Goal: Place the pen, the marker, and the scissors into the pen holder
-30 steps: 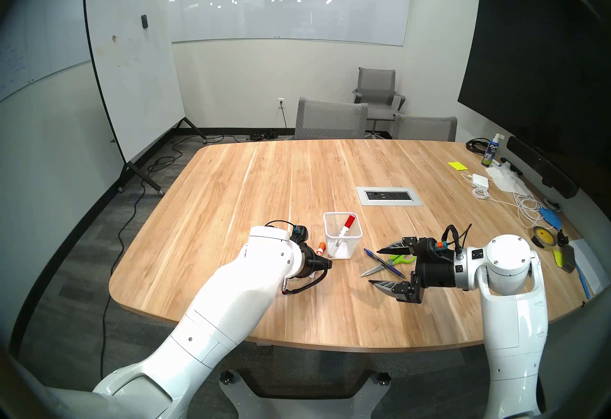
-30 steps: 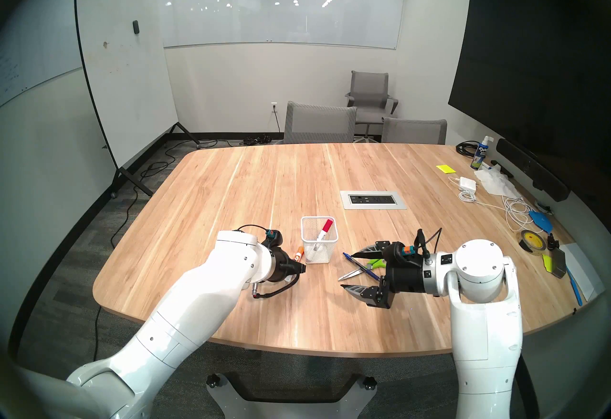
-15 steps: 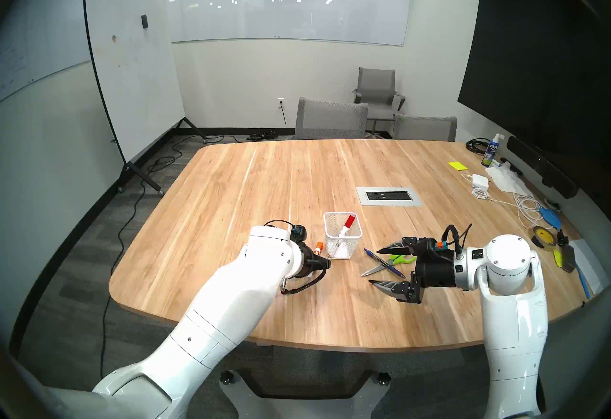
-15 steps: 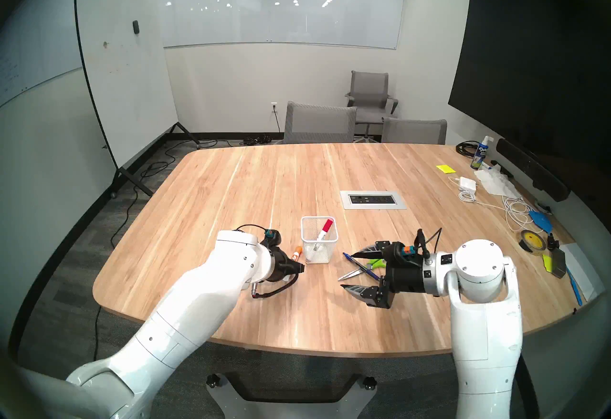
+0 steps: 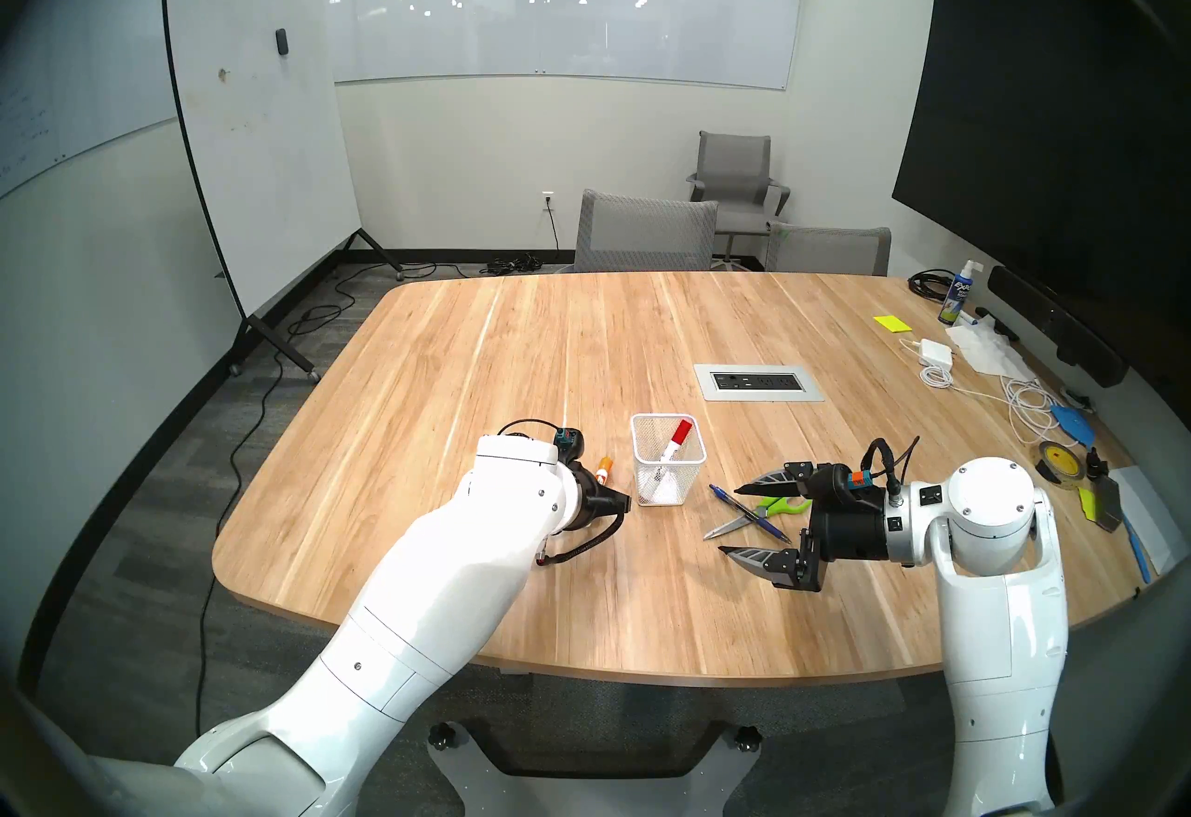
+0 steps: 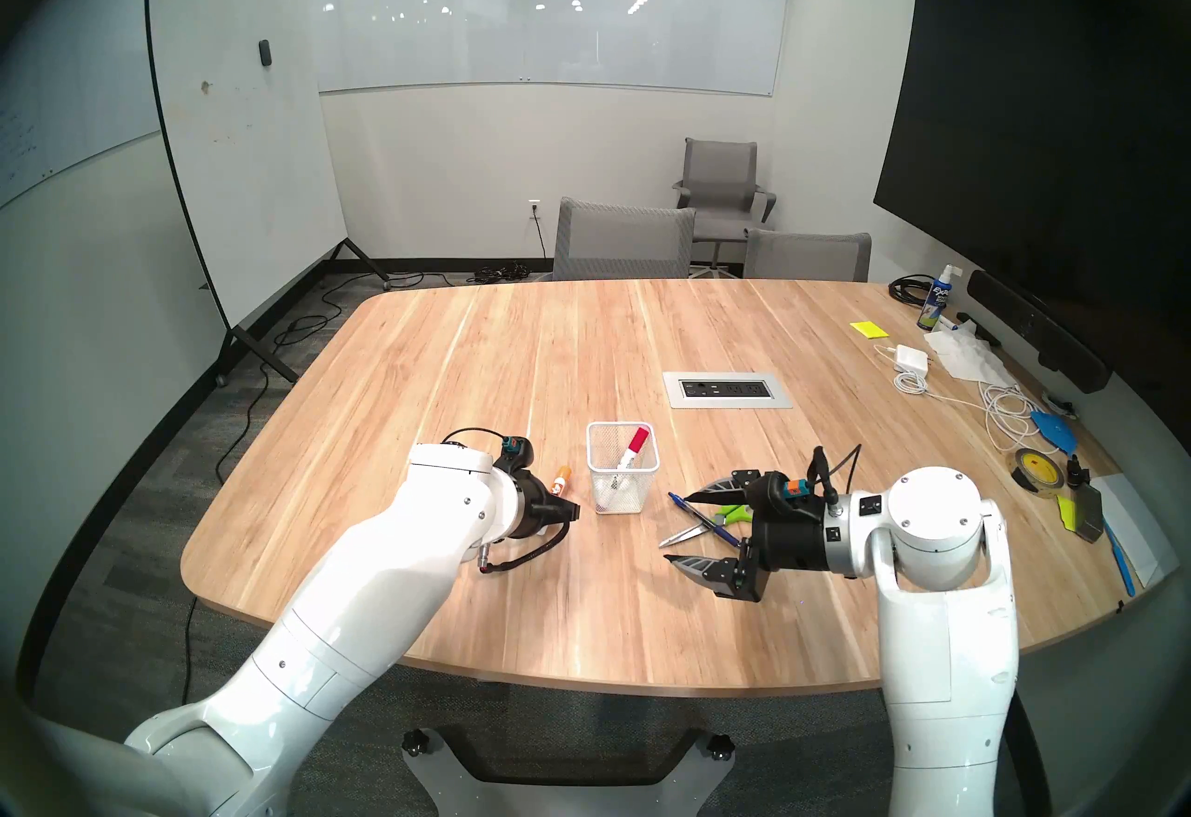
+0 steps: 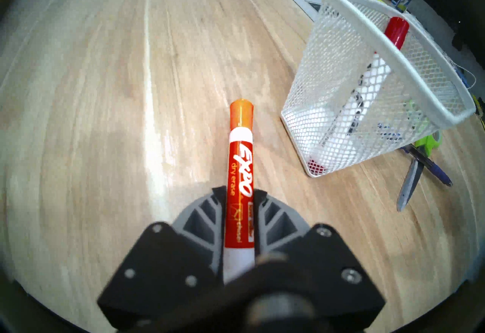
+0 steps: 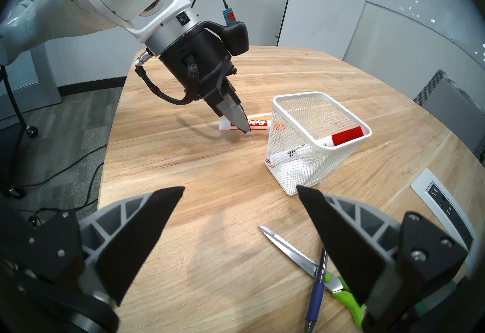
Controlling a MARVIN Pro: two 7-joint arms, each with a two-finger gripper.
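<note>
- The pen holder (image 5: 669,460), a white wire-mesh cup, stands upright on the table (image 5: 580,345); every place below is given from it.
- Inside it a red-capped marker (image 5: 678,434) leans against the far rim, cap up, so one marker looks to be stowed already.
- On the holder's left, the left hand (image 7: 240,199) is closed on the barrel of an orange-capped marker (image 7: 240,167). The fingers (image 7: 265,209) press both sides of the label, and the cap juts out past the tips, away from the wrist.
- From the right wrist view this marker looks nearly level and just above the table, though contact cannot be ruled out. Gripped mid-barrel, it would need tipping upright before it could drop through the holder's opening.
- On the holder's right, the scissors (image 8: 315,269) lie flat with silver blades pointing back toward the holder and lime-green handles away from it.
- The pen (image 8: 317,290), thin and blue, lies across the scissors near their pivot. The crossing probably means the pen should be lifted first.
- The right hand (image 8: 240,192) hangs above that pair with its jaws spread wide and nothing between them, apparently waiting its turn.
- By my reading, the orange-capped marker, the pen and the scissors are all not yet in the holder.
</note>
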